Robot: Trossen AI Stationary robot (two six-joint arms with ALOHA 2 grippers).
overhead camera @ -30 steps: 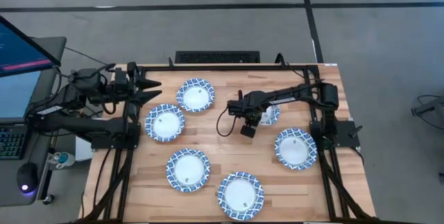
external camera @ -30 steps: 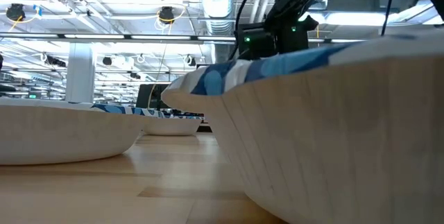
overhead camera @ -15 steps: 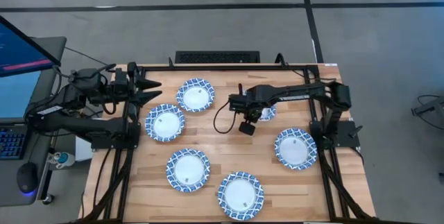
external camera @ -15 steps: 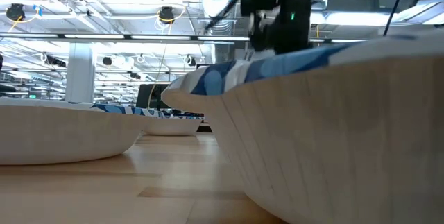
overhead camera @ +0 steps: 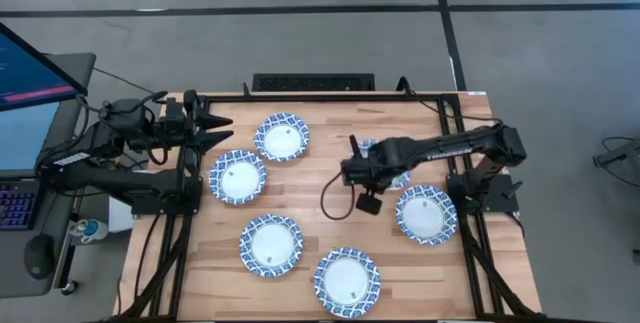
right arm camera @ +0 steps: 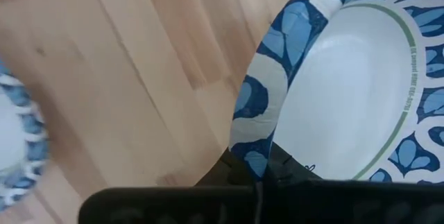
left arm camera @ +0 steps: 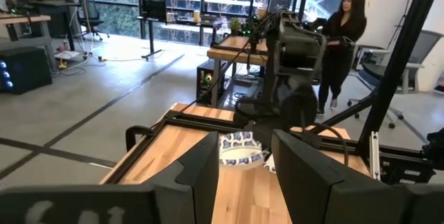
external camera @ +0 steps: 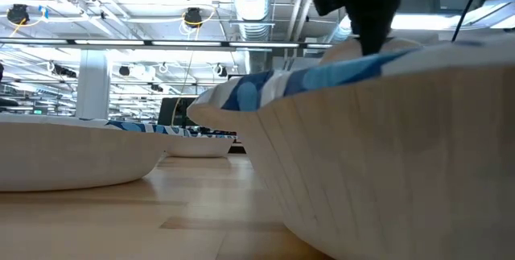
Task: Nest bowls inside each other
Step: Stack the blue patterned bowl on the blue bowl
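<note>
R pincer point(right arm camera: 258, 172) clamped on bowl point(right arm camera: 347, 92) rim, lifted above table point(overhead camera: 300, 203), L pincer point(overhead camera: 215, 128) part open, parked

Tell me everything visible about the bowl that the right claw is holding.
The held bowl is round and shallow, with a plain white centre ringed by a thin green line and a broad blue-and-white leaf-patterned rim. It looks like thin paper or light plastic. The right claw is shut on its rim, pinching the edge. From above, the arm covers most of it; it is lifted and tilted over the wooden table, near the right side, apart from the other five bowls.
</note>
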